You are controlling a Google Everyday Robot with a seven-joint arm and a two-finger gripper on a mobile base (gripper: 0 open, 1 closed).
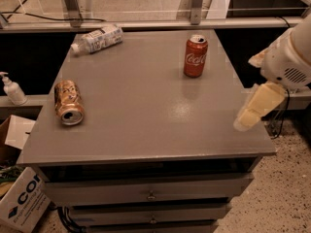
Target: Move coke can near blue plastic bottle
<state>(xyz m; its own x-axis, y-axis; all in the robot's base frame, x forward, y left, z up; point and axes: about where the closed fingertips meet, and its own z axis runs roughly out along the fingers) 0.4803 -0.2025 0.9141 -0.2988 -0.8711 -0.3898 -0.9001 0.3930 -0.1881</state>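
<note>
Camera view: upright coke can (195, 56) well apart from tool (251, 113) beside table (146, 115) edge.

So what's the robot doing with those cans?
The robot isn't touching anything yet. Its gripper hangs by the right edge of the grey table, apart from all the things on it. The red Coke can stands upright near the back right. It's meant to go next to the blue plastic bottle, which lies on its side at the back left corner. A copper-gold can lies on its side on the left.
</note>
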